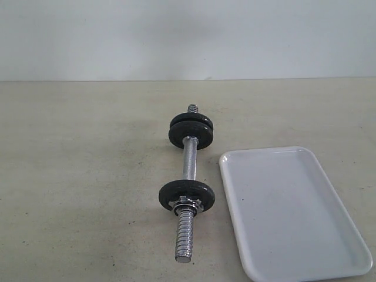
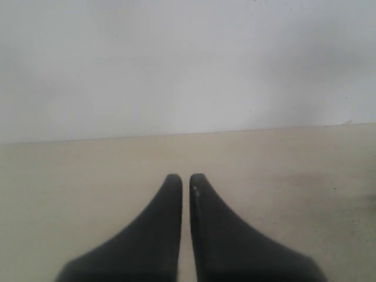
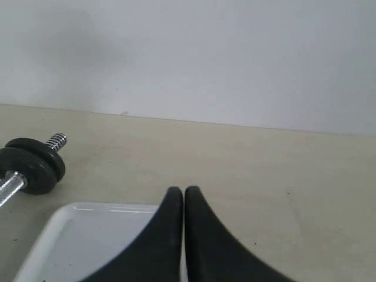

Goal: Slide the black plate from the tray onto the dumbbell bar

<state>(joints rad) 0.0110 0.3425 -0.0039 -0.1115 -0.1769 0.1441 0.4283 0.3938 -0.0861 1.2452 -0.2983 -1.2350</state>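
The chrome dumbbell bar (image 1: pixel 189 158) lies on the table, running away from the exterior camera. Two black plates (image 1: pixel 191 130) sit side by side near its far end. A third black plate (image 1: pixel 187 195) sits near the front end, with a metal nut (image 1: pixel 187 205) against it. I cannot tell which one came from the tray. The white tray (image 1: pixel 282 205) to the bar's right holds nothing. My left gripper (image 2: pixel 182 177) is shut and empty over bare table. My right gripper (image 3: pixel 184 191) is shut and empty at the tray's edge (image 3: pixel 76 241). The far plates (image 3: pixel 32 164) show in the right wrist view. Neither gripper shows in the exterior view.
A pale wall rises behind the beige table (image 1: pixel 82 176). The bar's threaded front end (image 1: pixel 184 235) sticks out toward the table's near edge. The tray's front corner reaches almost to the lower right edge of the exterior view.
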